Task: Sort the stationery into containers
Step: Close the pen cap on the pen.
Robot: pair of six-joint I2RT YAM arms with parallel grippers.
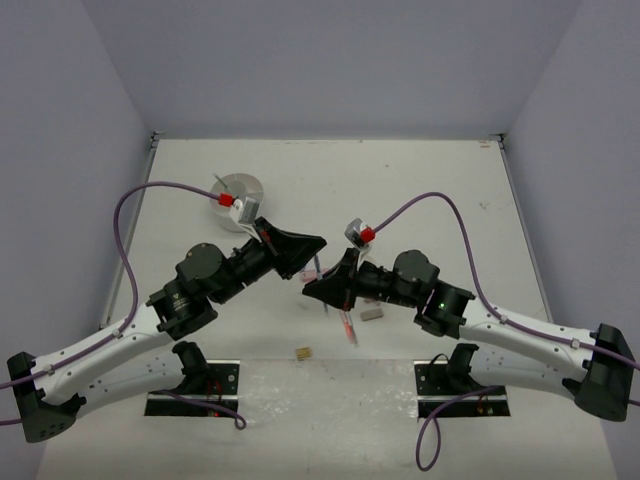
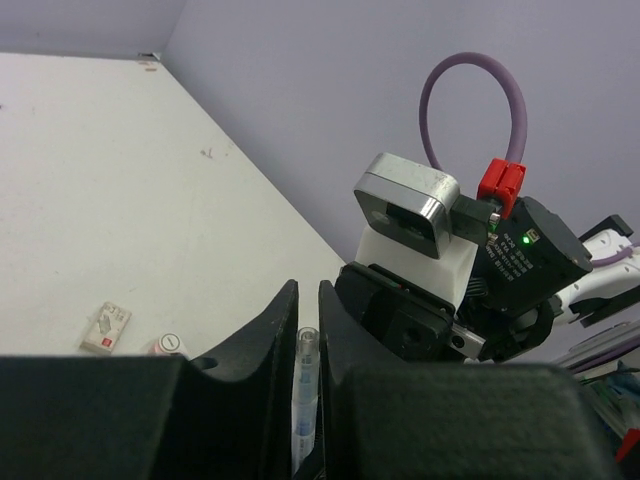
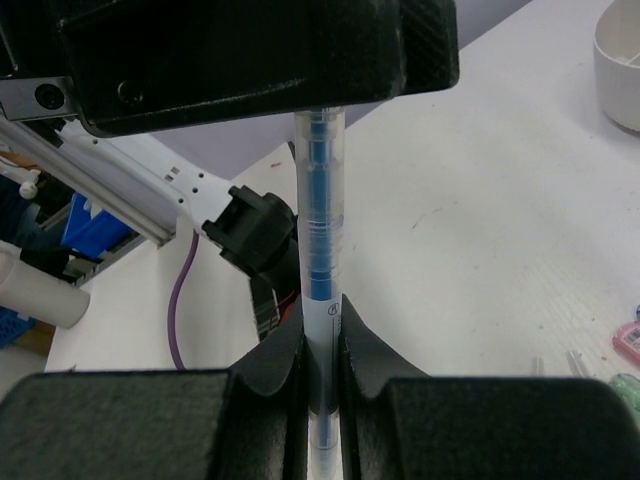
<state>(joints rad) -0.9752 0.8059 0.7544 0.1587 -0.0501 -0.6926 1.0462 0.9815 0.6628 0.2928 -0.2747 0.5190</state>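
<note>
Well, early days — left hand [image 2: 307, 298] and right hand [image 3: 320, 322] both pinch the blue pen [image 3: 320, 200] — an eraser [image 1: 371, 313] lies outside the tub [image 1: 250, 183].

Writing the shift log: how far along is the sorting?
Done: cannot tell, the tub's inside is unclear. In hand: the blue pen, gripped by both the left gripper and right gripper. Left: the red pen, grey eraser and tan eraser lie on the table.
</note>
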